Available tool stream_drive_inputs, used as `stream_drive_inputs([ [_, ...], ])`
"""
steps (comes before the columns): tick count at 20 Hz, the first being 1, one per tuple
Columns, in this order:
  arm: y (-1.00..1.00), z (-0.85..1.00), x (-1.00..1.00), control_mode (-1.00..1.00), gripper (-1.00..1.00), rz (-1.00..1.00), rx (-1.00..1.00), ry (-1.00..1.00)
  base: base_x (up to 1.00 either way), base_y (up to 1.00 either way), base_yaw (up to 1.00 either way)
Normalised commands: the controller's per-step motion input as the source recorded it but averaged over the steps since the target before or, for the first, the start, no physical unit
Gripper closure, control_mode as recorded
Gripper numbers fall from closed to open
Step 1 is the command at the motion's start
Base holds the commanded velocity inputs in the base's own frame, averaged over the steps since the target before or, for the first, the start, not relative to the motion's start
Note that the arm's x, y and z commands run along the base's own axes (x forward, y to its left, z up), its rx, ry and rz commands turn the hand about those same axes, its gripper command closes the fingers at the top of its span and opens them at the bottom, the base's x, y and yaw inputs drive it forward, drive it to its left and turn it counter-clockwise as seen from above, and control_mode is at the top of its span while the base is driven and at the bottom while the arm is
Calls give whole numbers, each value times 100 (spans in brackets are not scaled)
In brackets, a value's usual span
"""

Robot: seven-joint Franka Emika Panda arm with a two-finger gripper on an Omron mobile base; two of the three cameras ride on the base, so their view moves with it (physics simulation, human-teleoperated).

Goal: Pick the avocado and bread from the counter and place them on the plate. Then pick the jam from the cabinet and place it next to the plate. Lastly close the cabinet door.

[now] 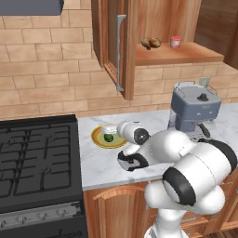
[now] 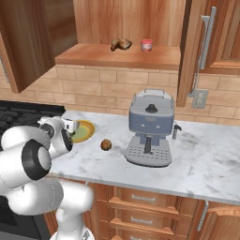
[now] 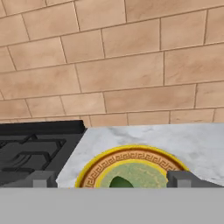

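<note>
Our fingers (image 3: 112, 180) stand spread above the yellow-rimmed round plate (image 1: 98, 140), where the small dark green avocado (image 1: 109, 137) rests; swinging away carelessly could knock it off.

Tan brick wall (image 3: 131, 65) rises ahead of me; black stove (image 1: 37, 158) left, grey coffee machine (image 2: 150, 126) right.

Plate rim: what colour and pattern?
The plate has a yellow-orange rim with a reddish-brown key-like band, clearest in the hand view.
</note>
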Motion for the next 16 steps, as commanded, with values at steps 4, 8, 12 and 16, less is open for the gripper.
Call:
stream_drive_inputs([
  [4,-1,100,-11,-100,-100,0,1,13,0,0,0],
  [8,-16,96,-22,-100,-100,0,0,11,0,0,0],
  [12,-31,68,-23,-100,-100,0,0,12,0,0,0],
  [16,-36,18,-8,-100,-100,-3,-1,7,0,0,0],
])
